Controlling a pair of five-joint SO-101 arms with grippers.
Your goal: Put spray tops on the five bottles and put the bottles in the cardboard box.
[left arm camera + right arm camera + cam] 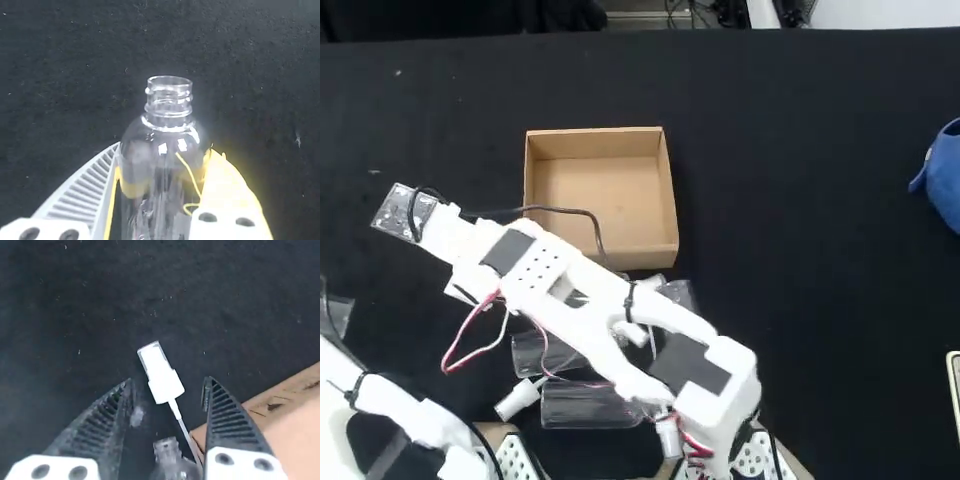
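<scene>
Your left hand (166,150) is clamped on a clear plastic bottle (169,100). The fingers sit on the body below the shoulder, and the open threaded neck stands free above the black bench (60,60). That is the hold to keep. The bottle should be light, thin-walled and slick, so squeeze only enough to stop it turning, or it will dent.

Your right hand (167,381) is partly open, with a finger on either side of a small white plastic spray top (160,372). The top lies on the bench just beside a corner of the brown cardboard box (290,410). Expect it to be light and rigid, with a thin, bendy dip tube. Take it across the collar, never by the tube.

Count:
- **Bottles:** one is held and has no top. In the high view a second bottle (582,405) and a third bottle (542,350) lie near the arm bases.
- **Spray tops:** one loose top lies at your right hand.
- **Uncertain:** an arm covers that patch, so I cannot be sure of a fourth bottle there. Nor can I tell whether the white piece (515,398) at the second bottle's end is a fitted top.
- **Box:** one.
</scene>
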